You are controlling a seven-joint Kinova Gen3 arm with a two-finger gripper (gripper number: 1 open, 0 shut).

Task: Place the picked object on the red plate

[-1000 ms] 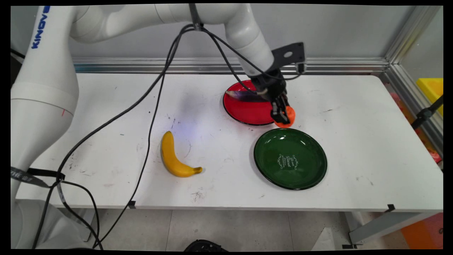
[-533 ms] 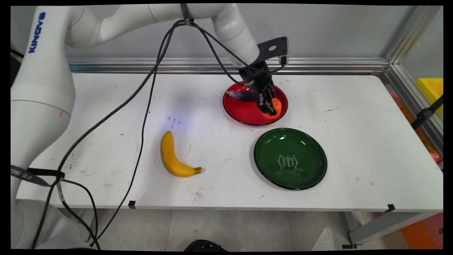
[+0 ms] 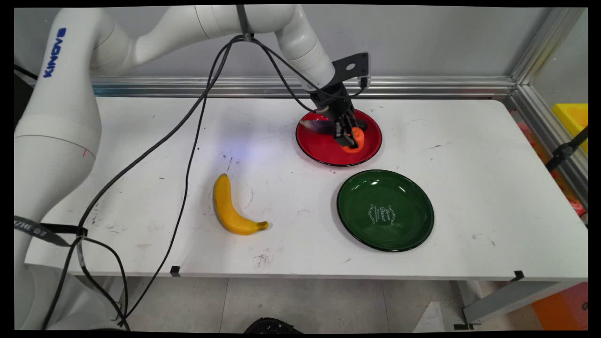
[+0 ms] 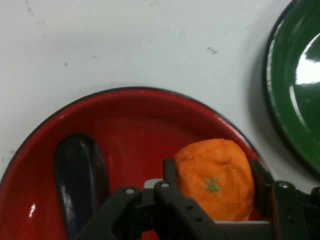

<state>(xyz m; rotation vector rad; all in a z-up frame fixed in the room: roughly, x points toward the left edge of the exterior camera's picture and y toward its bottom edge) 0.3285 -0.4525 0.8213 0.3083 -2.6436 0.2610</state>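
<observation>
My black gripper (image 3: 350, 139) hangs over the red plate (image 3: 324, 149) at the back of the table, shut on an orange fruit (image 3: 355, 140). In the hand view the orange (image 4: 215, 179) sits between the two fingers (image 4: 170, 175) above the red plate (image 4: 130, 120). A dark purple eggplant (image 4: 80, 175) lies on the same plate beside the orange, and in the main view the eggplant (image 3: 315, 125) shows at the plate's far left. Whether the orange touches the plate I cannot tell.
A green plate (image 3: 385, 210) lies in front of the red one, its rim (image 4: 280, 125) also showing in the hand view. A yellow banana (image 3: 230, 210) lies left of centre. Black cables (image 3: 188, 155) hang from the arm over the table's left half.
The gripper has carried the orange down and to the left, from the red plate's front right rim to above the plate's middle.
</observation>
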